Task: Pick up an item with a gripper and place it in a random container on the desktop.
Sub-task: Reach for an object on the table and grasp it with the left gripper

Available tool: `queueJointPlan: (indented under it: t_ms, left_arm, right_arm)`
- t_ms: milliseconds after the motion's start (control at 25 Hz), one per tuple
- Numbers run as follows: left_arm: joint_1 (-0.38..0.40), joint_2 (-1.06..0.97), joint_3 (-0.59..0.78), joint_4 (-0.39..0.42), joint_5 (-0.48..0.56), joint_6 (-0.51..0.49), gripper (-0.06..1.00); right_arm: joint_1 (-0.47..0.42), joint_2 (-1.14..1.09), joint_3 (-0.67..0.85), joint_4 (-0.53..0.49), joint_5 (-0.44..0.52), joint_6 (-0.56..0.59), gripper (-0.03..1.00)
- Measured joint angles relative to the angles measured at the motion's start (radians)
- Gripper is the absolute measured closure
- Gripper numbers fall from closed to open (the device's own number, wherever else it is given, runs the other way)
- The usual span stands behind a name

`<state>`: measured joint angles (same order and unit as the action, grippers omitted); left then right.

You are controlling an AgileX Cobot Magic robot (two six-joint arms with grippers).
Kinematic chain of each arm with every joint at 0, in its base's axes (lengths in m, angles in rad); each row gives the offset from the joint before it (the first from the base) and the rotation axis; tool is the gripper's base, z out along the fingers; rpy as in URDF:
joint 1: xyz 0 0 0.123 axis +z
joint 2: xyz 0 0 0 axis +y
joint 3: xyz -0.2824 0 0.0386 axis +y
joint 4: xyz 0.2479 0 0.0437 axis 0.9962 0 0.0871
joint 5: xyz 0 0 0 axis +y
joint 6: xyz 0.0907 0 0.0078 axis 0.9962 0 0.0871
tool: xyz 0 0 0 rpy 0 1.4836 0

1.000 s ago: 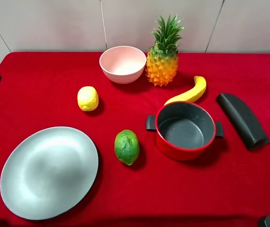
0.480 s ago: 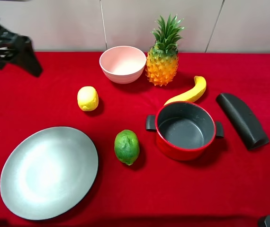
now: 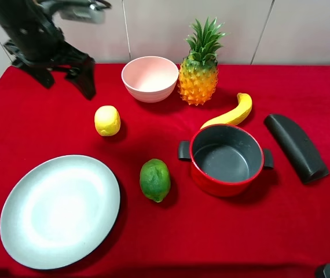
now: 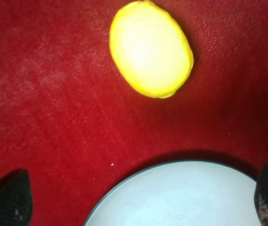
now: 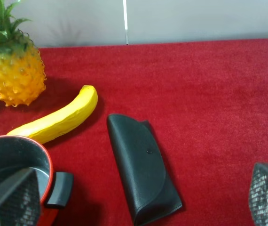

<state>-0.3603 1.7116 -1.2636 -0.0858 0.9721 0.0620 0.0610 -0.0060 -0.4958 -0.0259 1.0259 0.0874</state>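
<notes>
The yellow lemon [image 3: 107, 120] lies on the red cloth desktop [image 3: 49, 124] at the left, between the pink bowl and the plate. My left gripper [image 3: 66, 80] hovers open and empty just behind and left of it. In the left wrist view the lemon [image 4: 151, 49] lies beyond the two spread fingertips [image 4: 7, 200], with the gripper [image 4: 138, 200] over the plate's rim. The red pot [image 3: 227, 159] with a dark grey inside stands empty at the right of centre. My right gripper [image 5: 138, 197] is open and empty near the pot [image 5: 11, 160]; it does not show in the exterior view.
A grey-white plate [image 3: 61, 211] lies front left, a green lime-like fruit [image 3: 155, 179] beside it. A pink bowl [image 3: 150, 78] and a pineapple [image 3: 200, 69] stand at the back. A banana [image 3: 231, 113] lies behind the pot, a black case [image 3: 296, 147] to its right.
My left arm has swung in from the far left edge toward the right and now hovers near the lemon. Nothing on the table has moved.
</notes>
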Motion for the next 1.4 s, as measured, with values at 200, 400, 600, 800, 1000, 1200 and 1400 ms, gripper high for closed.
queueJointPlan:
  t_ms: [200, 400, 600, 800, 1000, 1200, 1400]
  left_arm:
    - [-0.034, 0.075, -0.014, 0.015, 0.008, -0.046, 0.03]
    - [-0.037, 0.139, -0.016, 0.015, -0.014, -0.062, 0.03]
    - [-0.037, 0.198, -0.016, 0.014, -0.068, -0.062, 0.03]
    - [-0.037, 0.249, -0.018, 0.013, -0.117, -0.062, 0.04]
    - [-0.037, 0.29, -0.026, 0.011, -0.164, -0.062, 0.04]
    - [-0.047, 0.321, -0.033, 0.013, -0.21, -0.062, 0.04]
    - [-0.065, 0.35, -0.036, 0.012, -0.244, -0.068, 0.04]
  right_arm:
    - [0.0, 0.0, 0.0, 0.0, 0.0, 0.0, 0.27]
    - [0.0, 0.0, 0.0, 0.0, 0.0, 0.0, 0.27]
    - [0.0, 0.0, 0.0, 0.0, 0.0, 0.0, 0.27]
    - [0.0, 0.0, 0.0, 0.0, 0.0, 0.0, 0.27]
    - [0.0, 0.0, 0.0, 0.0, 0.0, 0.0, 0.27]
    - [0.0, 0.0, 0.0, 0.0, 0.0, 0.0, 0.27]
    - [0.0, 0.0, 0.0, 0.001, 0.0, 0.0, 0.27]
